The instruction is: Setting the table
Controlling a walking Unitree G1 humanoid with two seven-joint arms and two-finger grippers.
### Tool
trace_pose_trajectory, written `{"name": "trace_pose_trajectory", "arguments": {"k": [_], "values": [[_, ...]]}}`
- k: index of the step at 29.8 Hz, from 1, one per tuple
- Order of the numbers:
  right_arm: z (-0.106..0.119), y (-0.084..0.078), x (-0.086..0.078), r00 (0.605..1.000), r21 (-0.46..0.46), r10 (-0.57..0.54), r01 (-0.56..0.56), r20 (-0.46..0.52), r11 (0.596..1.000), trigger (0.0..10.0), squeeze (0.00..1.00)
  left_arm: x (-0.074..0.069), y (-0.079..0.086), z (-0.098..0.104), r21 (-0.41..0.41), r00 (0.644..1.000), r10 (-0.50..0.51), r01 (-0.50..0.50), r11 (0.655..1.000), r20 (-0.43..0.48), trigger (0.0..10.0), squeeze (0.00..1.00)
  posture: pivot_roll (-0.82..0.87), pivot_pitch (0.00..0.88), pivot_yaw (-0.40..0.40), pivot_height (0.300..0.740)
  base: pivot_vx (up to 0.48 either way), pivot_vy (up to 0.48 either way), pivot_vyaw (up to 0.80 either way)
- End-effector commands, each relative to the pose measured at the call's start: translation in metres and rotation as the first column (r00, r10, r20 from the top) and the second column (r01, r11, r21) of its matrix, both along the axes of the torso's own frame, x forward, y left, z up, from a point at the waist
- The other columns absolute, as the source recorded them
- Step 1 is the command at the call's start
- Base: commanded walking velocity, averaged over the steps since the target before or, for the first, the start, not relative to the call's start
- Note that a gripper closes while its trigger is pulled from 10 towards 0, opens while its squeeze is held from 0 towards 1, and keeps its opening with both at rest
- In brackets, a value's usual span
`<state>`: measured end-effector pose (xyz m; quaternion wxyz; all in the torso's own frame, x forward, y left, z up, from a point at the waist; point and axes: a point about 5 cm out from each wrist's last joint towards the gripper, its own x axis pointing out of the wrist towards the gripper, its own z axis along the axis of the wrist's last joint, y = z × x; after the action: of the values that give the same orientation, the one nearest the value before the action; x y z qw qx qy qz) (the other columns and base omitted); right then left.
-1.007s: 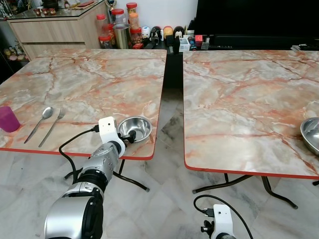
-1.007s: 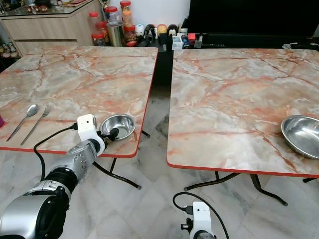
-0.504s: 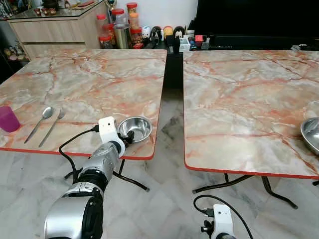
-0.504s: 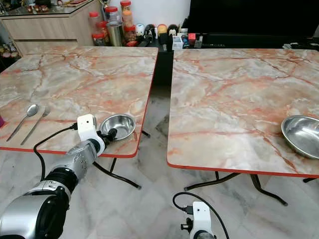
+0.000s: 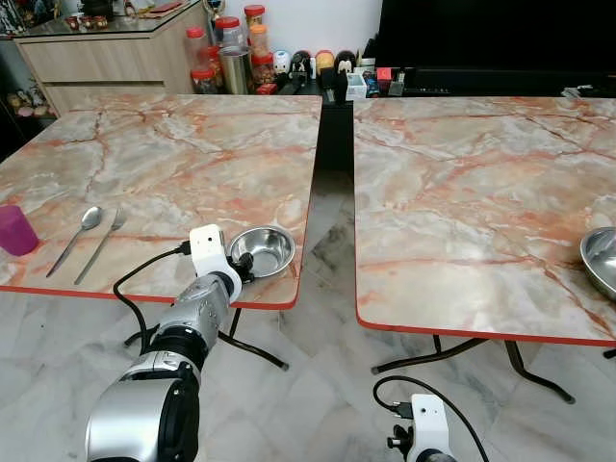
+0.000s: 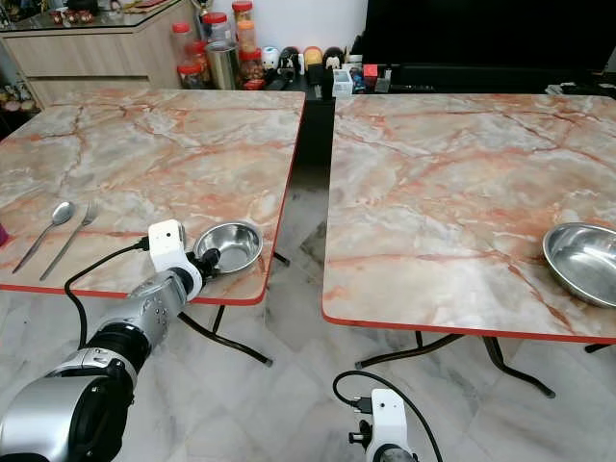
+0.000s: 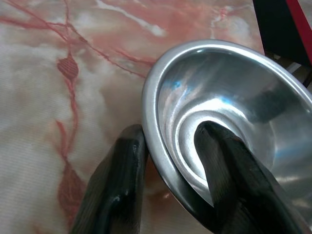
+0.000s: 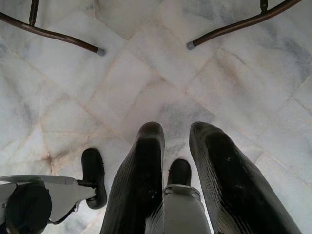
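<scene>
A small steel bowl (image 5: 266,246) sits near the front right corner of the left marble table (image 5: 173,154). My left gripper (image 5: 242,262) is open astride its left rim. In the left wrist view one black finger (image 7: 219,161) lies inside the bowl (image 7: 243,107) and the other stands by the outer wall. A spoon (image 5: 85,223) and a fork (image 5: 108,231) lie side by side at the table's front left, beside a purple cup (image 5: 13,229). A larger steel bowl (image 6: 583,262) rests at the right table's front right. My right gripper (image 8: 178,127) hangs low over the floor, fingers close together and holding nothing.
A dark gap (image 5: 332,173) with tiled floor separates the two tables. Jars and bottles (image 5: 231,53) crowd a sideboard at the far end beside a wooden cabinet (image 5: 106,53). Metal table legs (image 8: 234,27) stand on the marble floor near my right arm.
</scene>
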<state>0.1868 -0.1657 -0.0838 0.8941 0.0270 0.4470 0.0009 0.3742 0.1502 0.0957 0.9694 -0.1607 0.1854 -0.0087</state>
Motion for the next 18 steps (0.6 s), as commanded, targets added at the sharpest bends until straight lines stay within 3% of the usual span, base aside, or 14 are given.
{"name": "trace_pose_trajectory", "arguments": {"k": [1,18], "values": [[0.0010,0.0008,0.0024,1.000,-0.002,0.005,-0.005,0.002,1.000,10.0,0.00,0.0028,0.0015,0.0041,-0.001,1.000,0.009,-0.009,1.000,-0.009,0.0,0.00,0.00,0.000,0.044,0.740,0.000,0.000,0.00],[0.0006,0.0013,0.0018,1.000,-0.001,0.009,-0.009,-0.004,1.000,10.0,0.00,0.0031,0.0038,0.0057,-0.031,0.999,0.032,-0.032,0.999,0.004,0.0,0.00,0.00,0.000,0.043,0.740,0.000,0.000,0.00]]}}
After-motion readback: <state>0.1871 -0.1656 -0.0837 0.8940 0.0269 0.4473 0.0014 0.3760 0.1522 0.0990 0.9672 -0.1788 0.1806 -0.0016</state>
